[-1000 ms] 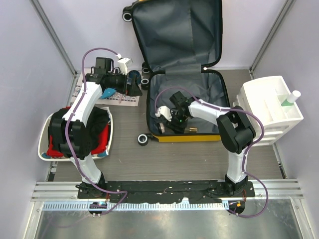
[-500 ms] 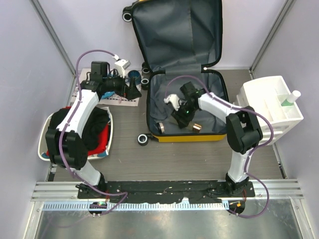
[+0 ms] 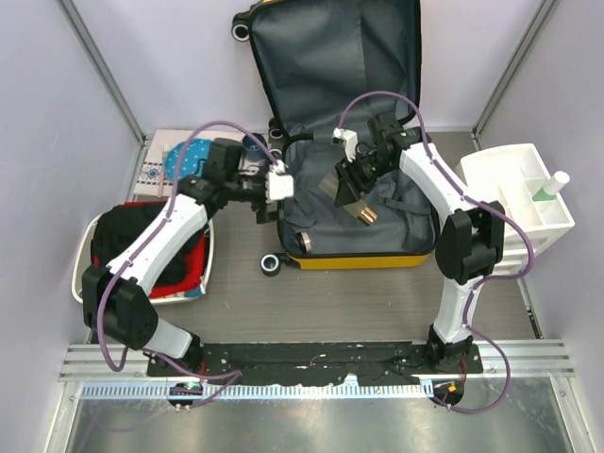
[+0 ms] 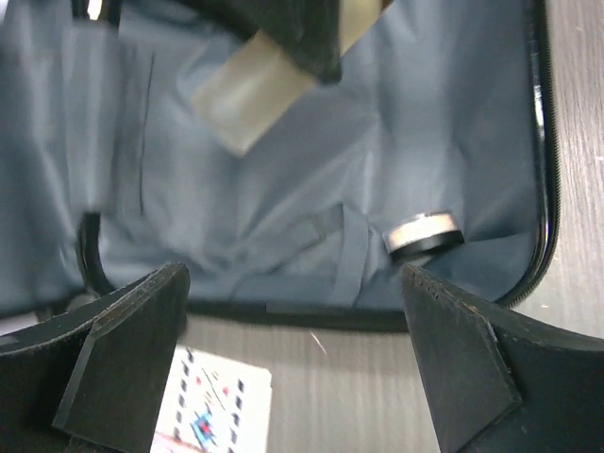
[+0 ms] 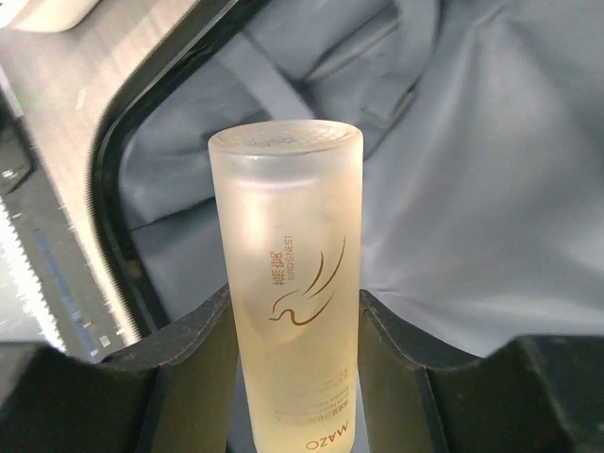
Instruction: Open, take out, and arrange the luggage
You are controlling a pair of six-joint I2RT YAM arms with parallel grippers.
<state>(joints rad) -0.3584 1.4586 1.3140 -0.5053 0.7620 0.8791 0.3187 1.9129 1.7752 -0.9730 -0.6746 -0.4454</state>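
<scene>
The luggage (image 3: 359, 261) lies open on the table, its lid propped against the back wall and its grey lining (image 4: 283, 189) showing. My right gripper (image 3: 351, 196) hangs over the open half, shut on a frosted pale-yellow bottle (image 5: 288, 245) marked MAZO, with a finger on each side (image 5: 294, 302). The bottle's free end (image 3: 366, 215) points toward the front. My left gripper (image 3: 269, 203) is open beside the luggage's left rim, with nothing between its fingers (image 4: 293, 278). A small jar (image 4: 425, 234) with a black base lies inside, near the front left corner (image 3: 304, 243).
A white tray (image 3: 77, 283) piled with black and red clothes sits at the left. A white drawer unit (image 3: 514, 203) holding a green bottle (image 3: 547, 186) stands at the right. A patterned placemat lies at the back left.
The right gripper has risen from the luggage floor and moved toward the back with the bottle. The left arm has swung right from the back-left items to the luggage's left rim.
</scene>
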